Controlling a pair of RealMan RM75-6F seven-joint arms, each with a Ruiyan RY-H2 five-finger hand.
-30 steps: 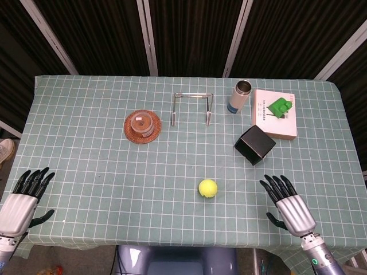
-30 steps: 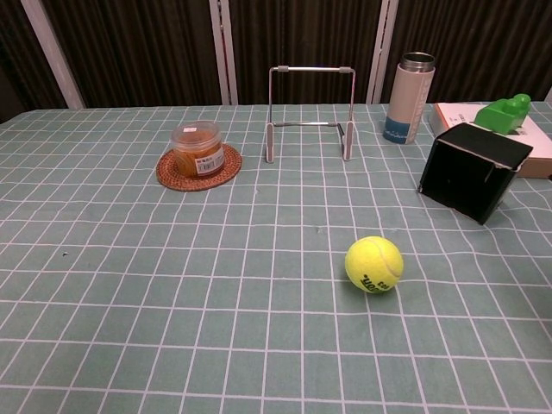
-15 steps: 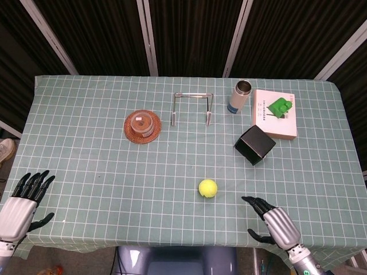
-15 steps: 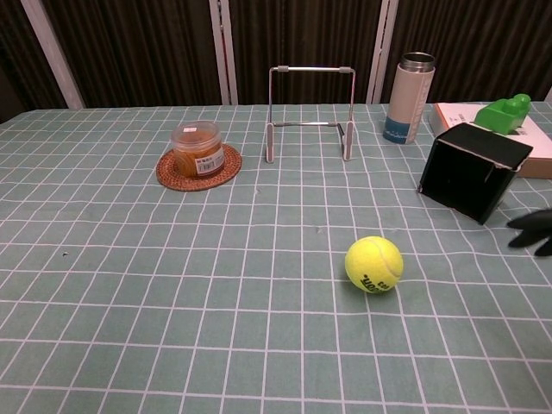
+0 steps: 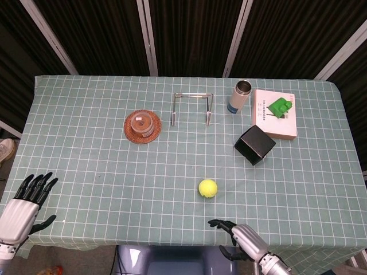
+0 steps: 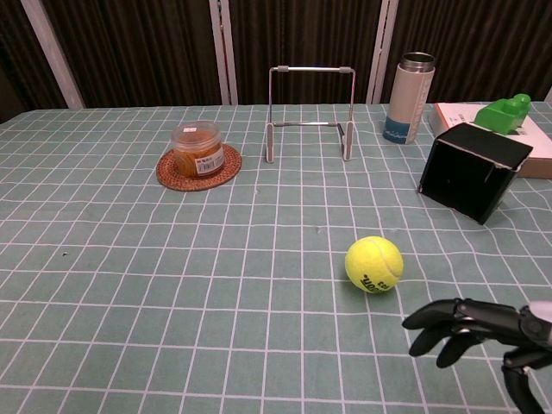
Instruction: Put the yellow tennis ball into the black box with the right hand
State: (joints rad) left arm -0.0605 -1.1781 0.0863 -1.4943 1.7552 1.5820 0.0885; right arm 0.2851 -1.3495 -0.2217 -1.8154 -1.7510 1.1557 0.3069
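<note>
- Head view shows the yellow tennis ball (image 5: 208, 188) resting free on the green checked tablecloth (image 5: 86, 126), toward the near-centre of the table, touched by neither hand.
- The black box (image 5: 254, 145) sits beyond the ball and to its right, well apart from it, tilted on an edge. Chest view shows its open face (image 6: 462, 181) turned toward the ball side.
- The right hand (image 5: 243, 243) is at the near table edge, just short of the ball and slightly to its right. Its fingers (image 6: 453, 317) are spread and extended toward the ball, holding nothing; a gap separates fingertips and ball.
- The left hand (image 5: 23, 207) is at the near left corner of the table, fingers apart and pointing away from the robot, holding nothing. It does not show in the chest view.
- A lidded jar (image 6: 197, 148) with orange contents stands on a round woven coaster (image 6: 177, 177), left of centre.
- A metal wire stand (image 6: 310, 112) stands upright at the far centre.
- A steel flask (image 6: 409, 85) stands upright right of the stand.
- A white carton (image 5: 275, 114) with a green block (image 5: 280, 105) on top lies beyond the black box, near it.
</note>
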